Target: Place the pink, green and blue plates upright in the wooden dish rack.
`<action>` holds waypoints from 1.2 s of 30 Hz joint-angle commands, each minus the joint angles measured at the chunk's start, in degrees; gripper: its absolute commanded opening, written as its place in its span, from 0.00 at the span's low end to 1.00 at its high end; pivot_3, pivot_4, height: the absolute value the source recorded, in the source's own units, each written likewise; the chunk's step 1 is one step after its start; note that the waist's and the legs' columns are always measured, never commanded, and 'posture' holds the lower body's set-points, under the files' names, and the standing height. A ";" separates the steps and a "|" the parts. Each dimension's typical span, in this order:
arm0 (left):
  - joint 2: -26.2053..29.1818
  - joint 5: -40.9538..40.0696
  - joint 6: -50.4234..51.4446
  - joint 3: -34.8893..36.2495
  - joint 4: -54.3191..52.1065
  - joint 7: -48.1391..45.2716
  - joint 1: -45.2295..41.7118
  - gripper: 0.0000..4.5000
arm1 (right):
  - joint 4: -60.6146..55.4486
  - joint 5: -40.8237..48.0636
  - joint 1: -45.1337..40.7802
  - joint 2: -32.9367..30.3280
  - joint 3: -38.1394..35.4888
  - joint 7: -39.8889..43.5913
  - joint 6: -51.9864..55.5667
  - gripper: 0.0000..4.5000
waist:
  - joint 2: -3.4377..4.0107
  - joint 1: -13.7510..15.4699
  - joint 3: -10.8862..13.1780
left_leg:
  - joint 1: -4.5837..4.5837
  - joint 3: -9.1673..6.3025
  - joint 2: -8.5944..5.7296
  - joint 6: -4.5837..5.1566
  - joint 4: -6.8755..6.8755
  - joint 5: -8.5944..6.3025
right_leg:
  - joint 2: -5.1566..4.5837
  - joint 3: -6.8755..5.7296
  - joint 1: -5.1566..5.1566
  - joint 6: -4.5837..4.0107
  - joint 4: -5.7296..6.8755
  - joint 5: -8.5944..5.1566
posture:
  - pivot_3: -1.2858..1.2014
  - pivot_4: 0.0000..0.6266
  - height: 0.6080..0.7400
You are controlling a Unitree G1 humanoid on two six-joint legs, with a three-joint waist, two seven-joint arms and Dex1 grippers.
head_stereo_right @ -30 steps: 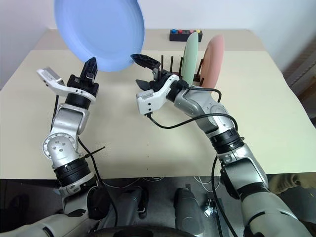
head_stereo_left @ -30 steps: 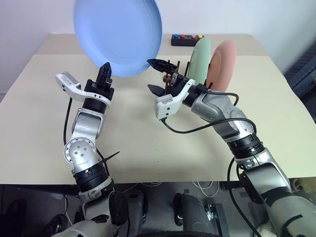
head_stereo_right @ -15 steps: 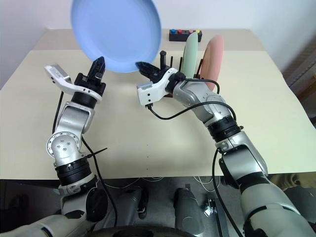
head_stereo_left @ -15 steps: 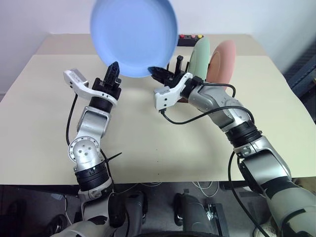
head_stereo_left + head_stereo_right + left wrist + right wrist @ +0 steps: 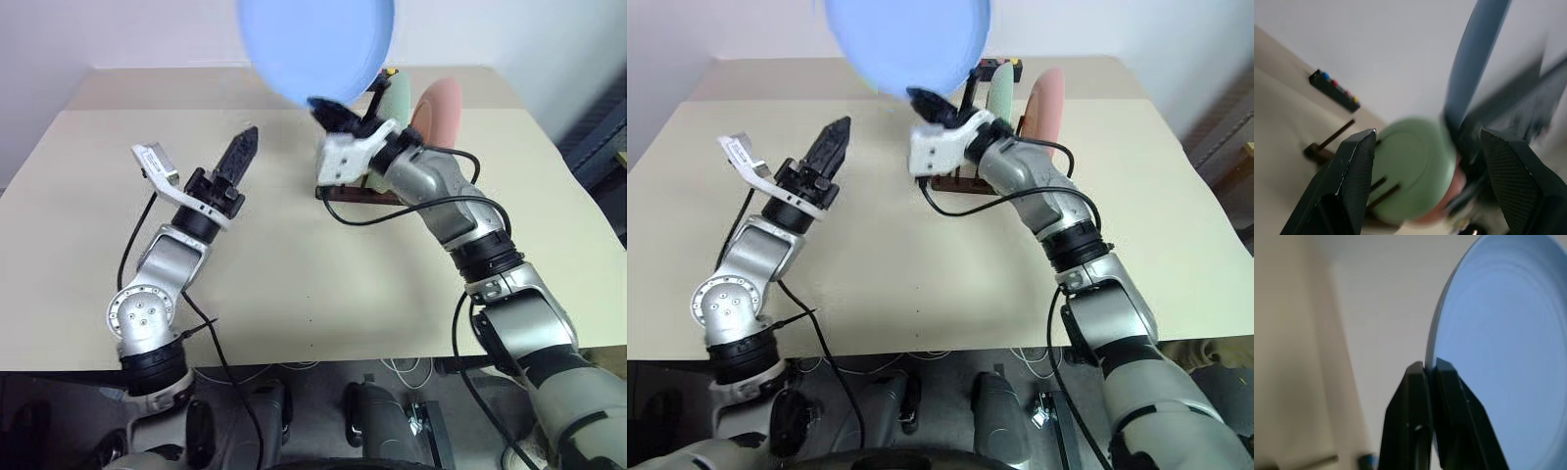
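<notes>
My right tool point(image 5: 323, 106) is clamping the lower rim of the blue plate point(image 5: 315, 44), holding it upright above the surface point(image 5: 294, 284). My left tool point(image 5: 238, 155) is standing released, apart from it. The green plate point(image 5: 397, 103) and pink plate point(image 5: 438, 110) are standing in the wooden dish rack point(image 5: 358, 193).

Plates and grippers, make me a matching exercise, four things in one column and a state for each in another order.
Things:
1. blue plate
2. green plate
3. left gripper
4. pink plate

States:
A. open, holding nothing
B. upright in the wooden dish rack, at its far right end
C. held up by the right gripper
D. upright in the rack, beside the pink one

Pairs: 1-C, 2-D, 3-A, 4-B
</notes>
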 commanded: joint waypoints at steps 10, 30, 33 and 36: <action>19.01 16.93 -5.40 -4.69 2.47 -26.54 2.07 0.76 | -16.48 66.95 -6.60 1.05 -24.53 19.36 48.10 0.00 | 0.13 -0.01 0.02 | 0.06 0.00 0.04 0.27 -0.12 -0.17 | -0.02 0.00 -0.01 -0.04 -0.05 0.00 | 0.52 0.24 0.96; 24.62 12.27 -2.70 2.68 -4.71 -36.17 5.94 0.99 | -9.04 67.46 -1.34 0.18 -25.13 12.88 60.68 0.00 | 0.20 0.04 0.06 | 0.06 0.05 0.04 0.37 -0.13 -0.23 | -0.07 0.03 -0.07 -0.04 -0.03 0.00 | 0.52 0.24 0.96; 24.26 11.47 -2.60 3.24 -5.54 -35.67 6.42 0.99 | -7.30 66.39 -1.65 0.07 -24.75 13.31 59.87 0.00 | 0.21 0.07 0.06 | 0.06 0.05 0.03 0.38 -0.13 -0.23 | -0.07 0.03 -0.07 -0.04 -0.04 0.00 | 0.52 0.24 0.96; 23.97 12.17 -3.30 3.24 -6.83 -35.33 7.67 0.99 | -5.67 66.28 -2.06 0.31 -25.26 13.30 60.07 0.00 | 0.21 0.02 0.06 | 0.06 0.06 0.03 0.38 -0.14 -0.23 | -0.07 0.03 -0.07 -0.04 -0.04 0.00 | 0.52 0.24 0.96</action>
